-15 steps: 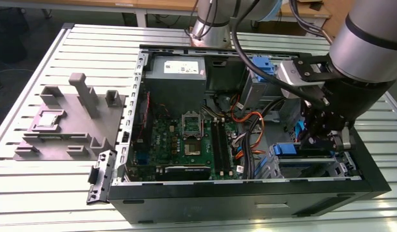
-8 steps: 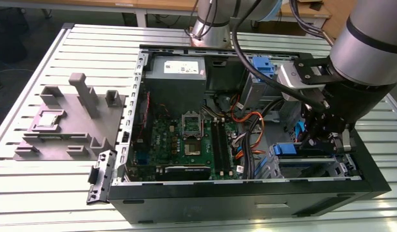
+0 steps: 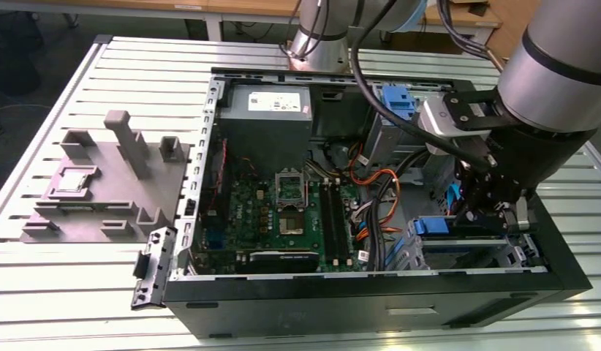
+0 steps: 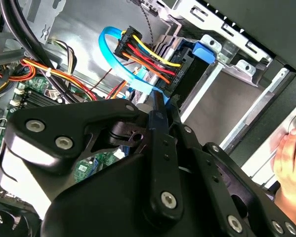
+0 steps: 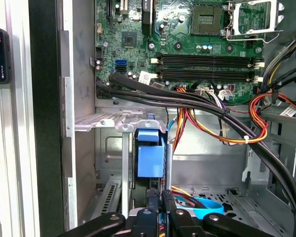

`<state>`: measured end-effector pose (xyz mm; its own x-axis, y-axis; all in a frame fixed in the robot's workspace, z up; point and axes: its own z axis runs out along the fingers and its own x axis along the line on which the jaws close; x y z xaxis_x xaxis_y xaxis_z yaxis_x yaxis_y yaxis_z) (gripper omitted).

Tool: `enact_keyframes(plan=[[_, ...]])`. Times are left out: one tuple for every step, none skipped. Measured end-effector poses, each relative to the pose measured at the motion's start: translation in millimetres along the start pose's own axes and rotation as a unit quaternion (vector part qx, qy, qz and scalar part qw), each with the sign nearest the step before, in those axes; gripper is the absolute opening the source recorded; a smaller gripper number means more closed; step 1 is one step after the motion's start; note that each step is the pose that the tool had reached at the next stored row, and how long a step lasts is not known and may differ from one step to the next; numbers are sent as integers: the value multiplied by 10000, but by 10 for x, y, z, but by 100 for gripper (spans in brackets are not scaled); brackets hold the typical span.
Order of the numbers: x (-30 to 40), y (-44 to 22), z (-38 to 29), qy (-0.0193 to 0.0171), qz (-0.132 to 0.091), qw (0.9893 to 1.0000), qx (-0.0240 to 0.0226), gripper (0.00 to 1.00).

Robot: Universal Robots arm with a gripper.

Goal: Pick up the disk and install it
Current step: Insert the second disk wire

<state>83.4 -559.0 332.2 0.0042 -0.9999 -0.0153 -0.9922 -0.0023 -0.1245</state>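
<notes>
The disk shows by its blue carrier frame (image 3: 432, 225), standing on edge in the metal drive bay (image 3: 466, 252) at the front right corner of the open computer case (image 3: 379, 292). My gripper (image 3: 481, 219) reaches down into that bay. In the first wrist view the two fingers (image 5: 151, 200) sit close together just behind the blue carrier end (image 5: 151, 153). The second wrist view has the gripper (image 4: 157, 111) pinched on a blue edge beside a black connector with coloured wires (image 4: 148, 52). The drive's silver body is hidden by the bay and the fingers.
Thick black cables (image 5: 197, 101) and orange-red wire bundles (image 5: 227, 131) cross between the motherboard (image 3: 281, 212) and the bay. Another blue bracket (image 3: 398, 99) sits at the case's back. A grey fixture (image 3: 105, 183) stands at the exterior view's left. A person's hand (image 4: 291, 158) is near the case.
</notes>
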Motion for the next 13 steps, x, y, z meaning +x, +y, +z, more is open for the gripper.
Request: enact_keyframes(plan=[[0, 0, 3, 0, 0, 10000, 0, 16], [0, 1, 7, 0, 0, 10000, 0, 16], [0, 1, 11, 0, 0, 10000, 0, 16], [0, 2, 15, -1, 0, 10000, 0, 16], [1, 3, 20, 0, 0, 10000, 0, 16], [1, 3, 25, 0, 0, 10000, 0, 16], [1, 4, 32, -1, 0, 10000, 0, 16], [2, 5, 39, 0, 0, 10000, 0, 16], [2, 5, 44, 1, 0, 10000, 0, 16], [2, 6, 49, 2, 0, 10000, 0, 16], [2, 6, 49, 2, 0, 10000, 0, 16], [3, 6, 50, 2, 0, 10000, 0, 16], [3, 7, 52, 1, 0, 10000, 0, 16]])
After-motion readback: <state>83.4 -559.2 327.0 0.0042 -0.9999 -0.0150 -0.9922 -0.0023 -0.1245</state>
